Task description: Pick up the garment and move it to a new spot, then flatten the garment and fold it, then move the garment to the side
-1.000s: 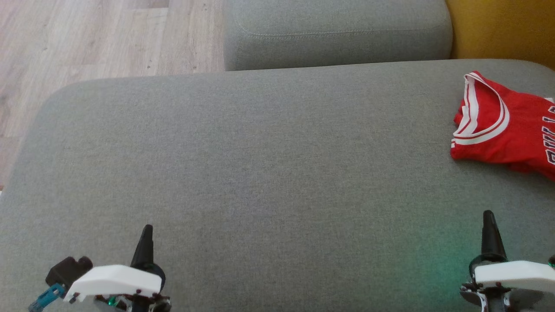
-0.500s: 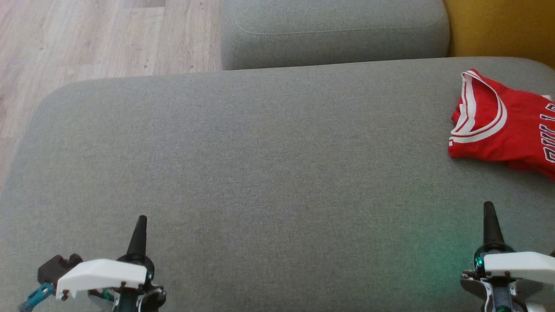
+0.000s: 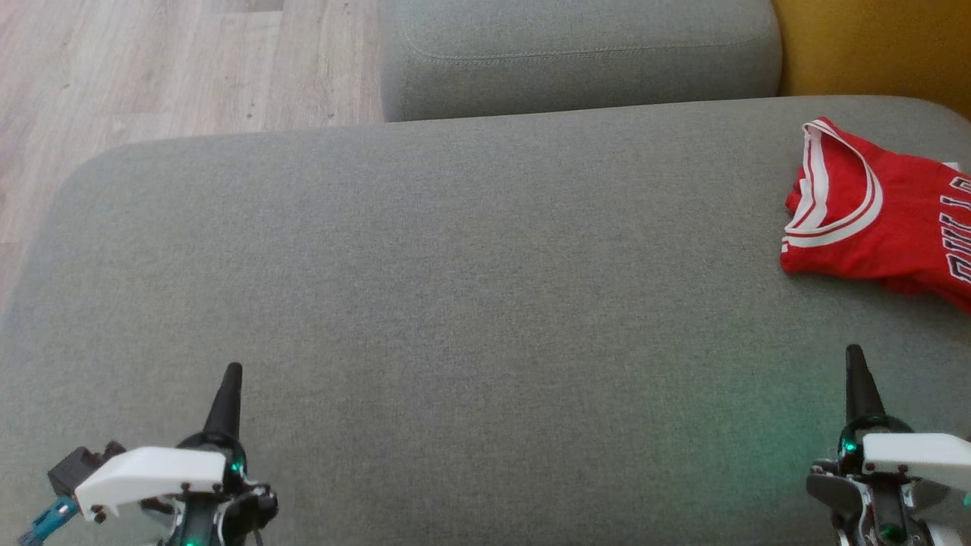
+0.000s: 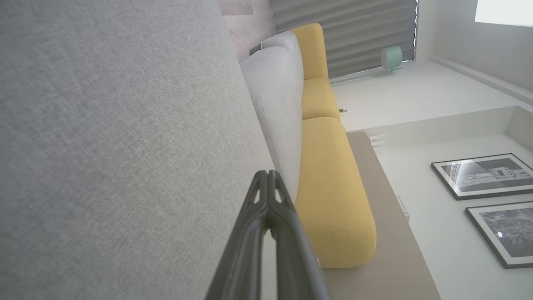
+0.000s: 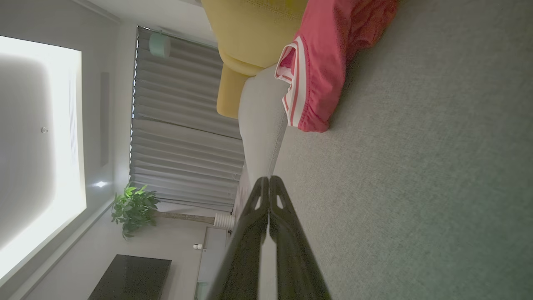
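Garment [image 3: 903, 239] at right edge of grey cushion [image 3: 455, 303]; wide open surface leftward

Count: red jersey [image 3: 872, 220] x1. Grippers x2: left gripper [image 3: 232, 369], right gripper [image 3: 855, 351]. Grey cushions x2: large cushion [image 3: 455, 265], small cushion [image 3: 576, 61]. Framed pictures x2: upper picture [image 4: 483, 176], lower picture [image 4: 501, 233]. Potted plant [image 5: 134, 208] x1.

Head overhead; wrists low along cushion [image 3: 455, 303]
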{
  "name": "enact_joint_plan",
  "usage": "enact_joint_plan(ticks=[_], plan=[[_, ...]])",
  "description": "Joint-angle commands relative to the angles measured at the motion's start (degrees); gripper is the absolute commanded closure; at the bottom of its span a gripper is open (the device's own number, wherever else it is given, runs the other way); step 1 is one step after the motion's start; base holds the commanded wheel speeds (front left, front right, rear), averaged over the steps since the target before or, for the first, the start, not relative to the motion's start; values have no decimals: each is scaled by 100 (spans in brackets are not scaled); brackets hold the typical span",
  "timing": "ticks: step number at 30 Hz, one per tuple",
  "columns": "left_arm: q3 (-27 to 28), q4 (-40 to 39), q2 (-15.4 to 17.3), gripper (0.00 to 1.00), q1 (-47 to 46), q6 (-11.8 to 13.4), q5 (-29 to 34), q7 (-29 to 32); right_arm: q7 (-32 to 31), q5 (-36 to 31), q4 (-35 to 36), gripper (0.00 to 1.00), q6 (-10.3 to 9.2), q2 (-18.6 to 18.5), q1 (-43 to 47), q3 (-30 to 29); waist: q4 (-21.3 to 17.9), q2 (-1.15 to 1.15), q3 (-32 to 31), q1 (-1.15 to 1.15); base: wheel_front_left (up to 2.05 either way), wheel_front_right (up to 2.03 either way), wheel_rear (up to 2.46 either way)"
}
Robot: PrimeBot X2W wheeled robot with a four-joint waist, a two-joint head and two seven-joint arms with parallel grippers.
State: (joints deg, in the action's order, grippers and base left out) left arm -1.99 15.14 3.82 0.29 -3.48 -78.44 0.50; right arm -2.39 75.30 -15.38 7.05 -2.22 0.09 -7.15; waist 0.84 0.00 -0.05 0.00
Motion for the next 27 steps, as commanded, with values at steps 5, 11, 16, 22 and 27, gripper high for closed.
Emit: enact_joint_plan(ticks=[5,11,16,22,27], plan=[[307,-151,89,100,-429,-138,-449,113,-123,492,168,100,39,-58,-410,80,-20,0,6,0,0,0,0],[412,-141,85,100,-498,-229,-835,214,-222,903,157,100,40,-61,-484,73,-42,0,12,0,0,0,0],[501,-132,81,100,-555,-304,-1156,300,-304,1246,148,100,42,-63,-547,68,-60,0,16,0,0,0,0],[609,-122,76,100,-624,-394,-1541,403,-403,1657,136,100,44,-65,-621,62,-82,0,22,0,0,0,0],[626,-120,69,100,-630,-401,-1561,418,-410,1687,136,100,44,-65,-627,62,-84,0,23,0,0,0,0]])
